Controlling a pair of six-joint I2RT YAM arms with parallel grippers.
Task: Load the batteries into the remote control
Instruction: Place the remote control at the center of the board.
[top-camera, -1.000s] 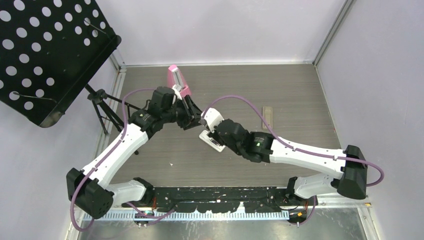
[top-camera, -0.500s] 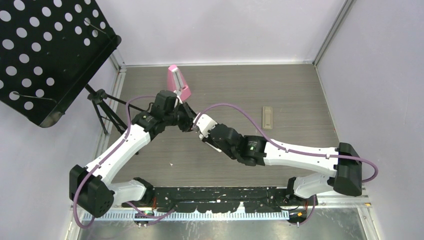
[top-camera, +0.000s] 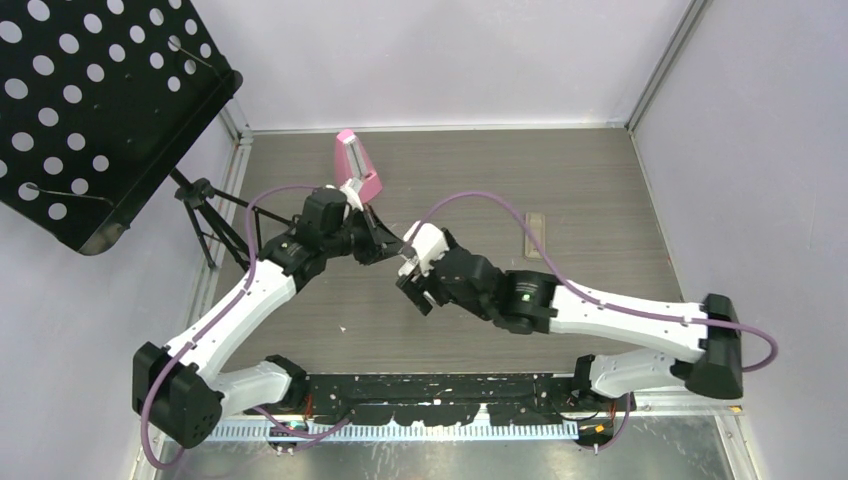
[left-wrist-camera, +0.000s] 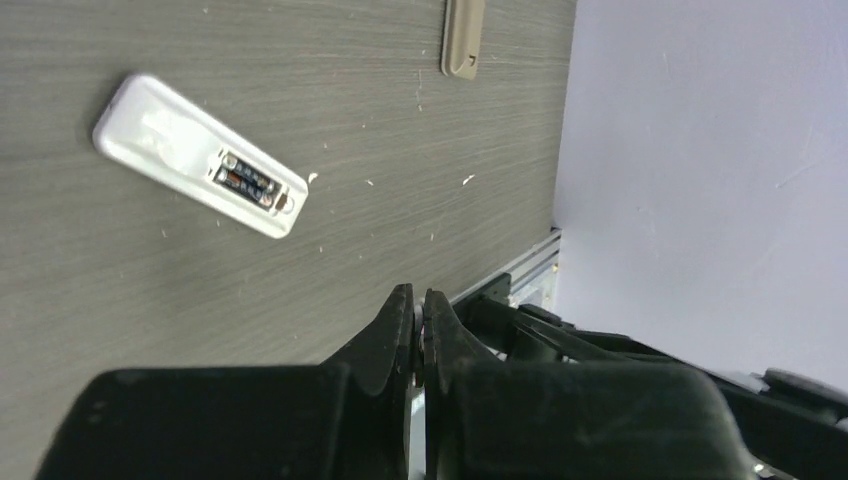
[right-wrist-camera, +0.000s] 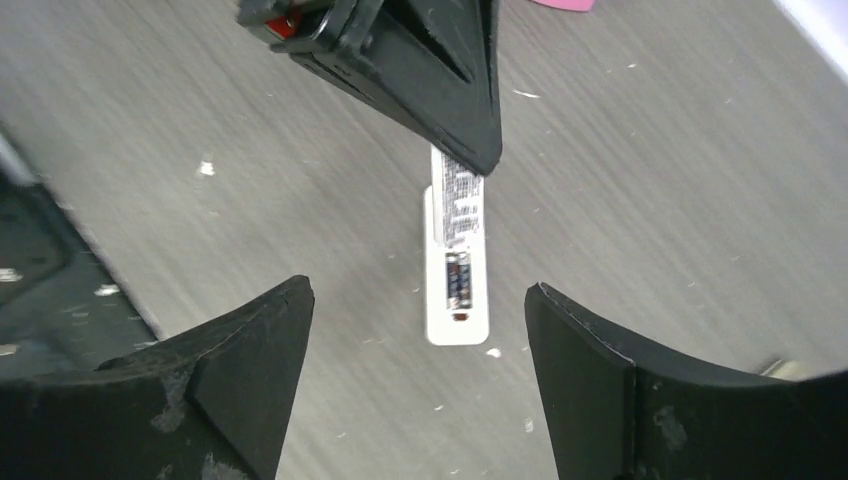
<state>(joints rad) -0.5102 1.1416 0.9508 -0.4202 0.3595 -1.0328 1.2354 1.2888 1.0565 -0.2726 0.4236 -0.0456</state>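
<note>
loading looks done: two dark slim batteries sit in the flat white remote control under your spread-open right gripper, ahead of your closed left gripper, which holds the white battery cover; next, fit the white cover.

The left arm and right arm had white shells and black joints. A purple cable ran along each. The black fingers were wedge-shaped, scuffed and dusty.

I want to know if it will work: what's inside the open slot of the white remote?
The remote has two dark batteries side by side in its open slot. The slot's floor beneath them is covered.
</note>
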